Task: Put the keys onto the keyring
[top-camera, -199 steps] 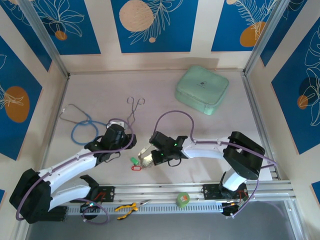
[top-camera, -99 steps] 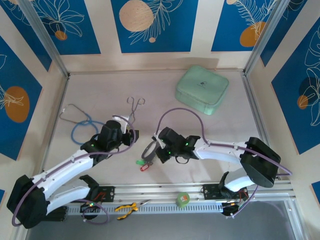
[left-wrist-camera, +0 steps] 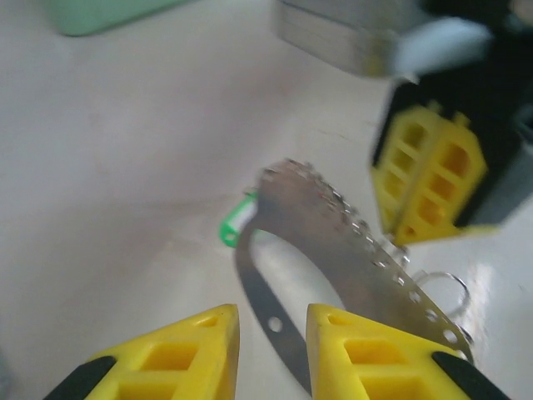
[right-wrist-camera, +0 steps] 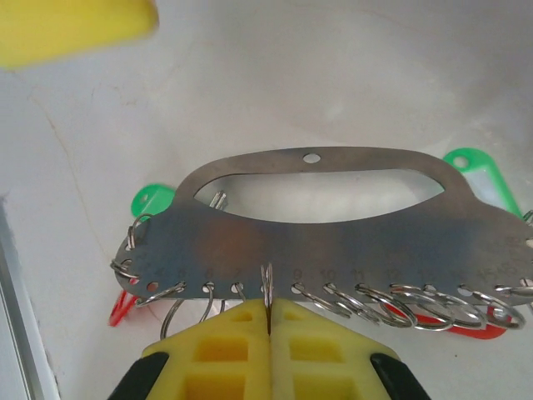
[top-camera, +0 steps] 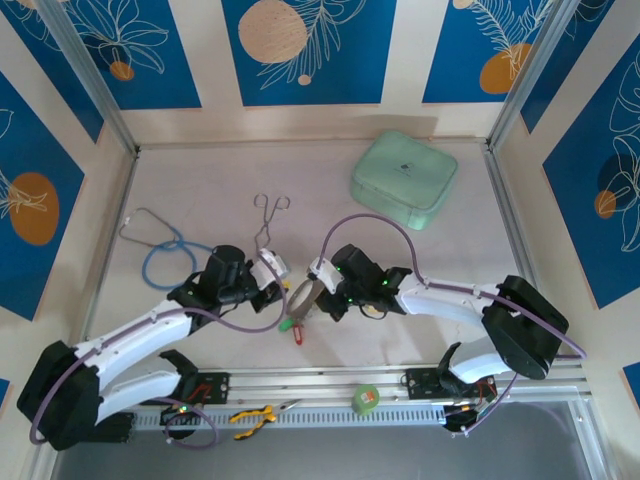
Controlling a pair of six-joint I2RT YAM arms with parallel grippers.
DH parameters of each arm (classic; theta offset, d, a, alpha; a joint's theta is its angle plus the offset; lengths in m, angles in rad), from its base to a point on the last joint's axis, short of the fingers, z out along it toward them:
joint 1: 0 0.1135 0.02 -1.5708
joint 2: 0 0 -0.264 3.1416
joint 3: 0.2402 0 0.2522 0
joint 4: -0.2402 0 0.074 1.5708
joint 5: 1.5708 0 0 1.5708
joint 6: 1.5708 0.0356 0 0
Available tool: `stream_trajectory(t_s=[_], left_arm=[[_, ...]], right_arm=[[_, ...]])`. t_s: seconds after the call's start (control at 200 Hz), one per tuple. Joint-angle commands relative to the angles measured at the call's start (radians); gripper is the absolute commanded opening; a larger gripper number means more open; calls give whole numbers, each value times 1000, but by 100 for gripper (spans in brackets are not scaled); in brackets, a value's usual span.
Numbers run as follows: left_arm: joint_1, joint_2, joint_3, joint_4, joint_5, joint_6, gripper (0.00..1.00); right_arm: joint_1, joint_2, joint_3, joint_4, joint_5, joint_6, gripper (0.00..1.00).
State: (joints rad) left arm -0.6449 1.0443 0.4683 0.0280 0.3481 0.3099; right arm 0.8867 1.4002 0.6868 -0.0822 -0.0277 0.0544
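While both arms reach inward low over the worktop (top-camera: 330,180), the right end effector (right-wrist-camera: 269,312) clenches the keyring (right-wrist-camera: 333,217) by its ring-lined edge, with green and red keys (top-camera: 291,327) dangling. The left end effector (left-wrist-camera: 273,321) is still short of the keyring's handle strip, part open and empty.

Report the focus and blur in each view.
Top external: evenly lit, sharp throughout. Left wrist: the right tool and mint case are smeared, the keyring soft. Right wrist: the keyring is crisp, the left tool's finger at top left out of focus.
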Motion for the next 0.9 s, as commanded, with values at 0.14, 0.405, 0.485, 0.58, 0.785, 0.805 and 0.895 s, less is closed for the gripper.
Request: stream_trajectory(t_s=[0.14, 0.405, 0.485, 0.58, 0.785, 0.805, 0.895], left_arm=[[-2, 119, 99, -62, 233, 293, 28], [17, 265, 163, -32, 360, 402, 24], [30, 291, 182, -59, 404, 435, 24], [50, 302, 193, -94, 449, 463, 24], [70, 334, 214, -118, 486, 490, 29], [70, 339, 219, -121, 488, 493, 29], [70, 377, 252, -161, 499, 512, 31]], right_arm=[[-33, -45, -51, 118, -116, -103, 0], [-46, -53, -101, 211, -146, -93, 0], [-50, -55, -109, 230, -148, -93, 0], [-58, -63, -119, 246, -150, -91, 0], [-66, -94, -158, 307, -170, -90, 0], [-67, -95, -159, 311, -173, -91, 0], [-68, -101, -164, 320, -178, -91, 0]])
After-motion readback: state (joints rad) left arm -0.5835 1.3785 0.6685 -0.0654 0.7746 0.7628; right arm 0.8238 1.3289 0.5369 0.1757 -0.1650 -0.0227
